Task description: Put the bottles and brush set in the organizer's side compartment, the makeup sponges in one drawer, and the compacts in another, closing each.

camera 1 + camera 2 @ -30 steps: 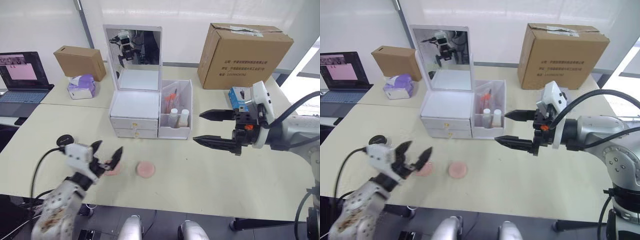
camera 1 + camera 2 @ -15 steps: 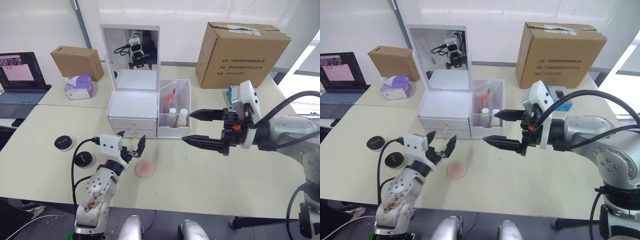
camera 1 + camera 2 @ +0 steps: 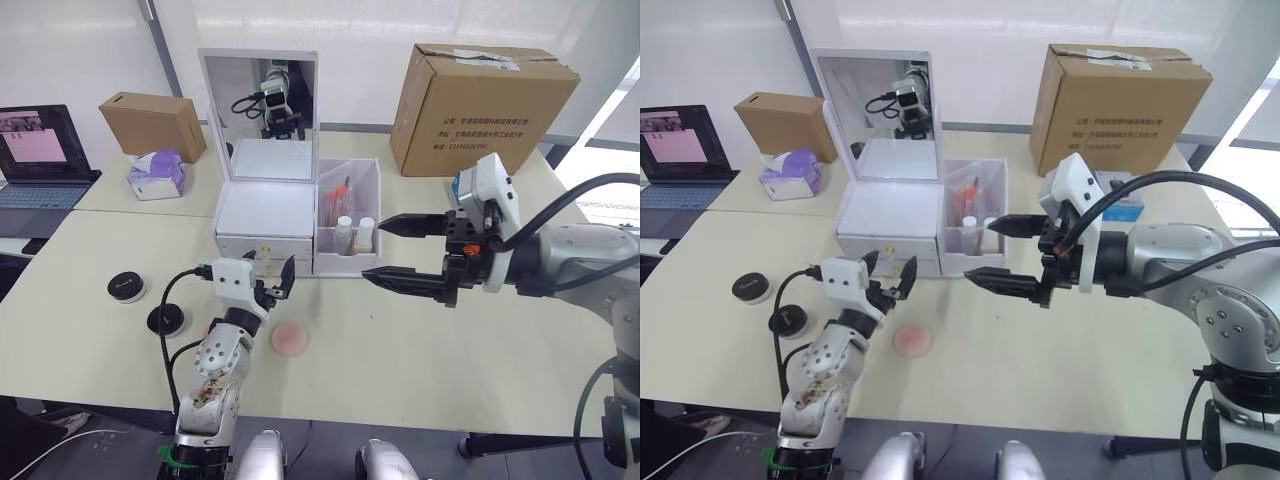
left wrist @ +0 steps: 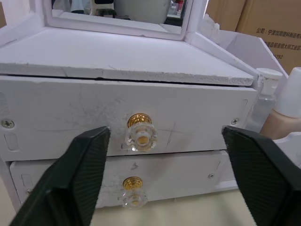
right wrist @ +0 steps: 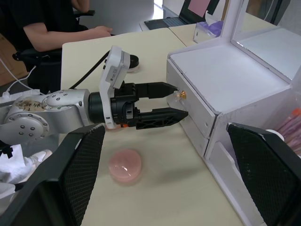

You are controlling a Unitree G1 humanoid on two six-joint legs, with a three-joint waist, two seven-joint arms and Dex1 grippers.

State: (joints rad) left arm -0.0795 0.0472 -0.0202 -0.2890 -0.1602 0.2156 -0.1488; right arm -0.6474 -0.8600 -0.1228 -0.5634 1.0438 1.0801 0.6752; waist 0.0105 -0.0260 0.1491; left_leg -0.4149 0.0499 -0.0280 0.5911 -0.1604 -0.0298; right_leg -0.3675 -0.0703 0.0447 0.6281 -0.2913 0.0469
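The white organizer [image 3: 265, 212] stands mid-table with its mirror lid up and both drawers shut. Its side compartment [image 3: 366, 192] holds two bottles [image 3: 355, 235] and the brush set [image 3: 342, 193]. My left gripper [image 3: 275, 280] is open right in front of the upper drawer's gold knob [image 4: 141, 134], its fingers [image 4: 80, 174] on either side and apart from it. A pink makeup sponge [image 3: 291, 338] lies on the table just right of the left arm. Two black-lidded compacts [image 3: 125, 286] [image 3: 165, 320] sit at the front left. My right gripper [image 3: 377, 251] hovers open and empty in front of the side compartment.
A large cardboard box [image 3: 480, 95] stands at the back right, a smaller one [image 3: 152, 125] at the back left beside a purple tissue pack [image 3: 155, 175]. A laptop [image 3: 40, 160] lies at the far left. A person's arm [image 5: 61, 33] shows beyond the table's edge.
My left arm has swung from the front-left table edge up to the organizer's upper drawer knob. The sponge that lay beneath it is now mostly out of sight. The right gripper drifted slightly left.
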